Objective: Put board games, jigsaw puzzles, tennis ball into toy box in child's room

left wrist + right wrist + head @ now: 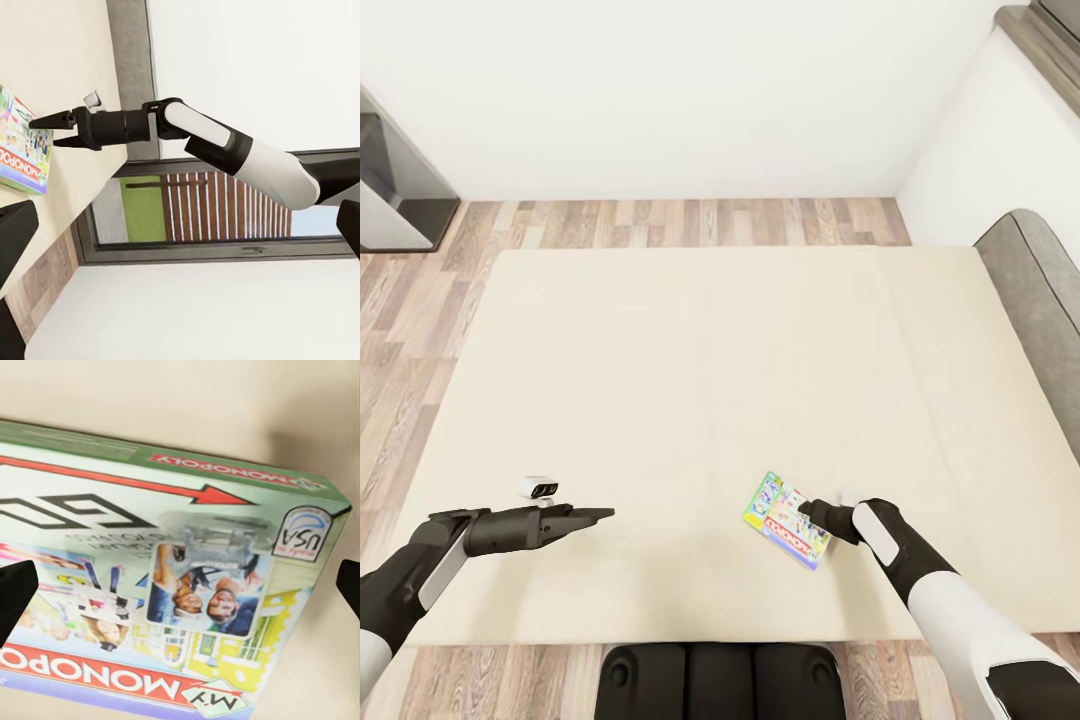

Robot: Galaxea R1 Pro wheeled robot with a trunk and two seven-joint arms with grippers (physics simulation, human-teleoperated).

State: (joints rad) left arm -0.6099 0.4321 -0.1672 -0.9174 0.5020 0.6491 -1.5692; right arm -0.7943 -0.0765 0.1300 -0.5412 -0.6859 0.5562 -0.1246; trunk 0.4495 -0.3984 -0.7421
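The board game (787, 520) lay flat on the bed (700, 380), at five o'clock, long axis running ten-to-four. The right tool (807, 512), fingers apart, hovered at its edge, nearer than the left tool (600, 514), whose fingers were also apart.

Home bedroom: wide beige mattress (710, 400) with grey padded headboard (1040, 300), wood-plank floor (660, 220), white walls, colourful Monopoly game box (788, 520) on bed.

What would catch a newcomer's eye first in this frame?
The colourful green-edged Monopoly game box lies flat near the front of the wide beige bed, the one bright spot. The right gripper, jaws open, reaches its edge. The left gripper hangs over bare mattress on the other side.
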